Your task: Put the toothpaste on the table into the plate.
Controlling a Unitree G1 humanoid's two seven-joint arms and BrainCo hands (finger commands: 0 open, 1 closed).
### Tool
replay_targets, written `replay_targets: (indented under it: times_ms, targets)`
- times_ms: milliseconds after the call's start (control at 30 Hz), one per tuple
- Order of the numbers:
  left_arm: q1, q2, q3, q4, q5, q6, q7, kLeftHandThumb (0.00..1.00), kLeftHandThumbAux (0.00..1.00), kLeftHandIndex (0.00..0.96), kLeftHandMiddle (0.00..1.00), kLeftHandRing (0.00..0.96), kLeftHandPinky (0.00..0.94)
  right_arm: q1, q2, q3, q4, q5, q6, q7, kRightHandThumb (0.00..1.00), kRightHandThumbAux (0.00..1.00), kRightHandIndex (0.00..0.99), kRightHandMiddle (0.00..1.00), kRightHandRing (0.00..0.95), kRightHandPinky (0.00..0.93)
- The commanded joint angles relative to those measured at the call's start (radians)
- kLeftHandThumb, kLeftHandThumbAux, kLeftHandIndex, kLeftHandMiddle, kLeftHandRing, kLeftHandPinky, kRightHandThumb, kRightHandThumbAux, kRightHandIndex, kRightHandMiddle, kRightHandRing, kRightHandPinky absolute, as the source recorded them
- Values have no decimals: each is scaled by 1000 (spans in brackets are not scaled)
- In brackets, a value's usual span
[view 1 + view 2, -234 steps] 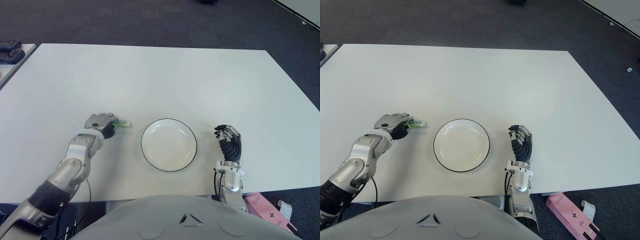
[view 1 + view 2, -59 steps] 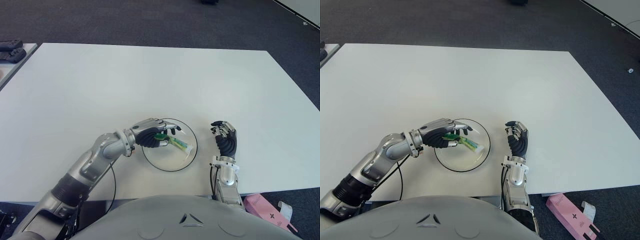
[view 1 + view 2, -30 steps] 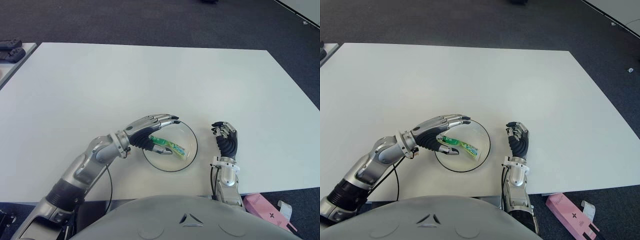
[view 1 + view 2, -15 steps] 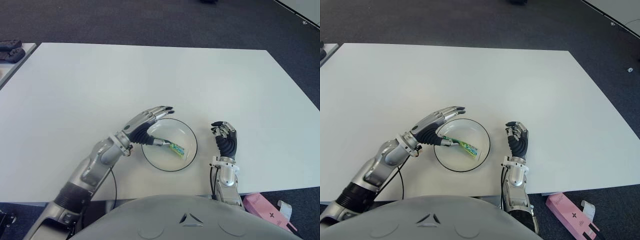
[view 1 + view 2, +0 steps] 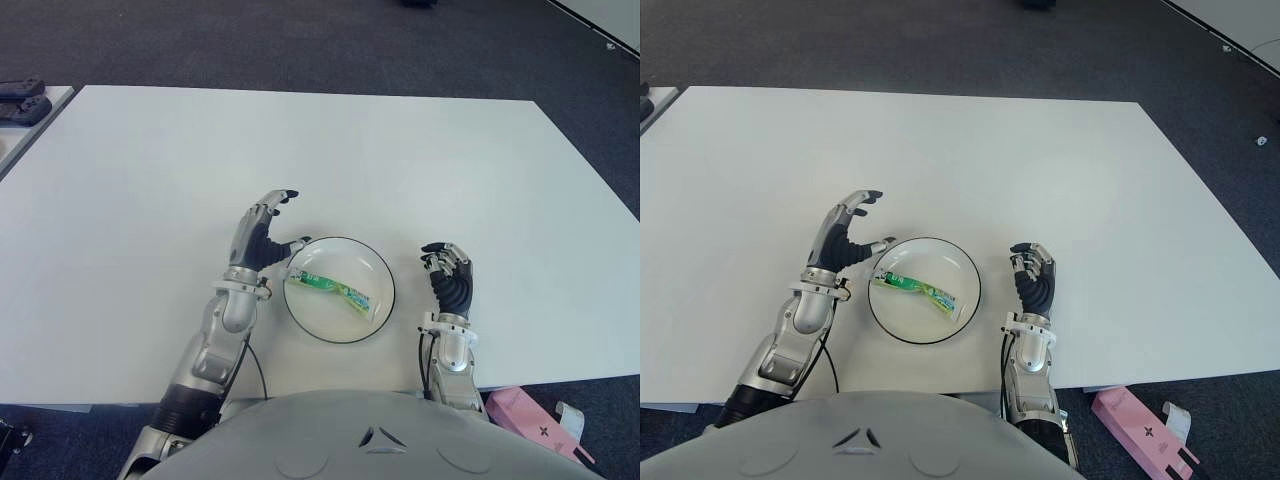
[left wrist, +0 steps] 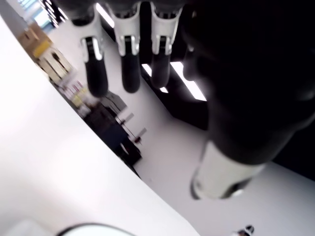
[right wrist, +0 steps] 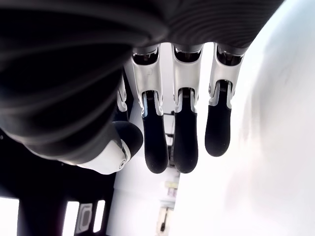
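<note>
Toothpaste (image 5: 334,290) lay inside the plate (image 5: 377,269), a green and white tube slanted across the dish with one end close to the rim on the robot's left side and the other past the middle, toward the near right rim. No finger touched it. The plate, white with a dark rim, sat on the white counter (image 5: 330,150) close to the near edge.

Just beside the plate on its left stood the left hand (image 5: 262,236), raised with its fingers spread and holding nothing, the thumb tip close to the plate's rim. On the plate's right, a little apart from it, the right hand (image 5: 451,276) stood upright with its fingers loosely bent and empty; its wrist view showed the fingertips (image 7: 186,142) hanging side by side around nothing.

Off the counter's near right corner, a pink box (image 5: 535,416) lay on the dark floor.
</note>
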Motion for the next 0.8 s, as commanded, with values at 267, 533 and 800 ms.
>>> replay_targets:
  times_ms: [267,533,800]
  targets:
    - [-6,-81,78,60,-168,73,2,2,992,359,344,286,269,-28,-16,-4,60,13,-39,17,706,731,429,486,504,514]
    - [-35,-99,112,117,-249,58,4,0,998,409,389,335,356,-41,-18,-6,73,16,-33,20,705,732,429,490,511,520]
    - [-72,-94,150,244,-320,-65,14,0,998,422,413,390,424,-54,-20,-5,82,24,-36,26,707,733,428,483,505,526]
